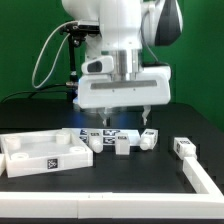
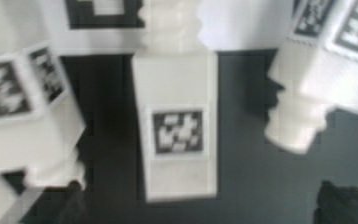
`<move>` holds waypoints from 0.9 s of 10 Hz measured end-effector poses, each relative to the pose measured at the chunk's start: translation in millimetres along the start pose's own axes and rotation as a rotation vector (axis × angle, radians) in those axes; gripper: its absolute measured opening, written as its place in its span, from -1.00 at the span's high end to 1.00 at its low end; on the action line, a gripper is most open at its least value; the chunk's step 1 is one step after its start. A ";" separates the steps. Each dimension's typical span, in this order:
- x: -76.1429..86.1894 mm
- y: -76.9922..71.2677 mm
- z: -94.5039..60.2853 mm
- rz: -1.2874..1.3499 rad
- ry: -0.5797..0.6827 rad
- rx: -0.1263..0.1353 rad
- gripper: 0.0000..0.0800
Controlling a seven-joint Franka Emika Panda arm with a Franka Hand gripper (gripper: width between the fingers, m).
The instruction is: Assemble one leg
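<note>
Three legs lie in a row on the black table, each a chunky white post with a black-and-white tag. In the exterior view they are the left leg (image 1: 92,141), the middle leg (image 1: 121,146) and the right leg (image 1: 148,138). My gripper (image 1: 125,122) hangs open just above the row, over the middle leg. In the wrist view the middle leg (image 2: 176,120) lies lengthwise between two others (image 2: 25,100) (image 2: 318,90). My gripper (image 2: 197,206) is open and empty there. One dark fingertip (image 2: 345,205) stands wide of the middle leg's near end on each side, and neither touches it.
The large flat white panel (image 1: 40,155) lies at the exterior view's left. The long white L-shaped bar (image 1: 195,168) runs along the front and up the right side. A white piece with a tag (image 2: 101,10) shows beyond the legs in the wrist view.
</note>
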State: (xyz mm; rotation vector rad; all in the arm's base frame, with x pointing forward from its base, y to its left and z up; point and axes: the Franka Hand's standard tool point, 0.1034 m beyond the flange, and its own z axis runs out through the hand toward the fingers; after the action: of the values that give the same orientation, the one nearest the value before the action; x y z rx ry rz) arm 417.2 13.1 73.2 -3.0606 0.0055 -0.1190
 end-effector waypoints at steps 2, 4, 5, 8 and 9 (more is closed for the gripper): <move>10.6 39.7 -8.3 -0.067 0.021 -0.014 -0.62; 29.4 101.0 -19.1 -0.207 0.051 -0.039 -0.62; 41.3 129.0 -18.6 -0.252 0.061 -0.052 -0.62; 45.4 135.1 -12.1 -0.248 0.057 -0.052 -0.62; 45.1 136.2 -11.0 -0.246 0.055 -0.052 -0.62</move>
State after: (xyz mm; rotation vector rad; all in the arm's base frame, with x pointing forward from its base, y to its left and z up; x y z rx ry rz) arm 461.2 -123.8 77.0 -3.0952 -0.3705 -0.2210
